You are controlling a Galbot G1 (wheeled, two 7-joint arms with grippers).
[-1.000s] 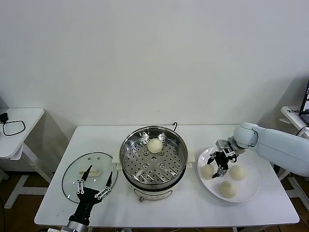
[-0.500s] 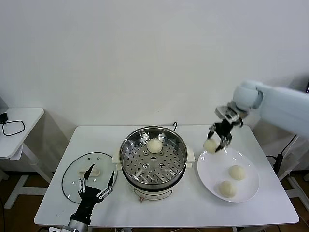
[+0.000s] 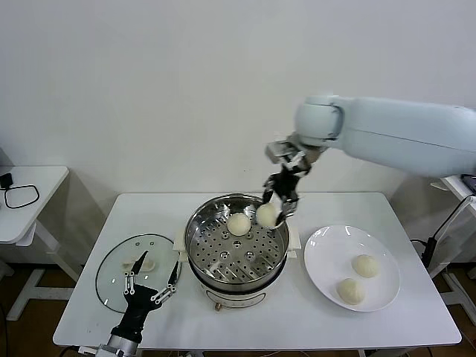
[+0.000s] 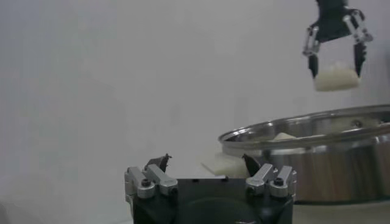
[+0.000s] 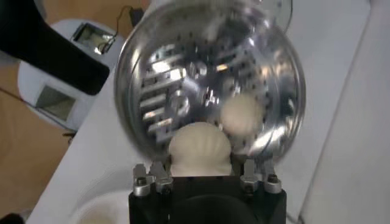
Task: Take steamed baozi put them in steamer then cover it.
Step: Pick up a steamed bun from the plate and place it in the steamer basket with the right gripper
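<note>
Head view: one bun point(image 3: 267, 214), lifted off the plate point(image 3: 325, 262), is pinched by the right gripper point(image 3: 272, 209) above the steamer point(image 3: 236, 245). Left gripper point(image 3: 149, 286) is held spread beside the lid point(image 3: 111, 271); release is judged due.

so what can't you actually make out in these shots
- Right wrist view: the right gripper fingertips, hidden behind the held baozi.
- Right wrist view: the steamer tray holes, smeared by motion blur.
- Left wrist view: the steamer's inside, hidden by its own wall; only a sliver of the bun already inside it shows above the rim.
- Head view: the left arm behind the open left gripper, cut off by the bottom edge.
- Left wrist view: the glass lid is not visible there.
</note>
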